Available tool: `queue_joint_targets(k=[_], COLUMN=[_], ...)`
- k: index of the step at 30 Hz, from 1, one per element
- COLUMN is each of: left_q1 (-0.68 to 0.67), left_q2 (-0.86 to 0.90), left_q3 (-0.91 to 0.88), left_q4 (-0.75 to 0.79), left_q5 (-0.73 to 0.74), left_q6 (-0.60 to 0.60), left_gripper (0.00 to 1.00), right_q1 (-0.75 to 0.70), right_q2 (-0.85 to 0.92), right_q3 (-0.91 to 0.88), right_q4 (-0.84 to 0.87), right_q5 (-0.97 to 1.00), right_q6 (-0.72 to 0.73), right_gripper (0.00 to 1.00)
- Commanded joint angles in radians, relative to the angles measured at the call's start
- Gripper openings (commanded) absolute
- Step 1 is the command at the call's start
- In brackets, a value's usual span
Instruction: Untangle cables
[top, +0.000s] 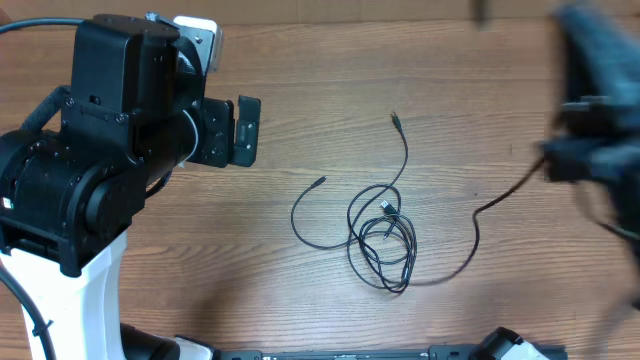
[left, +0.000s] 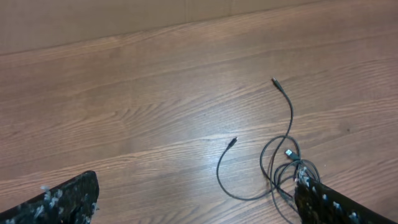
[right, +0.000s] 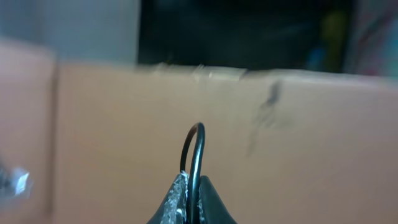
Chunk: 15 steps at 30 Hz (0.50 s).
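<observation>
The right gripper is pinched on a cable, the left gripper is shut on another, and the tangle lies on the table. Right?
Not quite. The left gripper is open and holds nothing, as the left wrist view shows: its jaws stand wide apart above the table. The right gripper is pinched on a cable and the tangle lies on the table.

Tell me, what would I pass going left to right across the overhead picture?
left arm → left gripper, open → loose cable loop → tangle of cables → cable strand leading off to the right → right gripper, blurred, shut on that strand
</observation>
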Motion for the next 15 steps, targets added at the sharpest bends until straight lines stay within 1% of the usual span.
queue_joint_targets(k=[1, 3, 6, 11, 15], left_q1=[0.002, 0.002, 0.002, 0.002, 0.002], left_q2=[-0.001, -0.001, -0.001, -0.001, -0.001], left_q3=[-0.004, -0.004, -0.004, -0.004, -0.004], left_q4=[0.001, -0.002, -0.001, 0.018, 0.015], left_q5=[0.013, 0.013, 0.019, 0.019, 0.019], left_q6=[0.02, 0.02, 0.02, 0.021, 0.021], left_gripper=[1.0, 1.0, 1.0, 1.0, 1.0], right_q1=[-0.003, -0.003, -0.003, -0.003, -0.003], right_q2=[-0.028, -0.028, -0.028, -0.028, -0.028], right_q3=[0.137, 0.187, 0.233, 0.312, 0.362], right_q4=[-0.018, -0.06, -0.107, -0.1, -0.063], right_q5=[0.087, 0.089, 0.096, 0.288, 0.389], right_q6=[-0.015, -0.031, -0.103, -0.268, -0.358], right_gripper=[0.04, 0.04, 0.04, 0.04, 0.04])
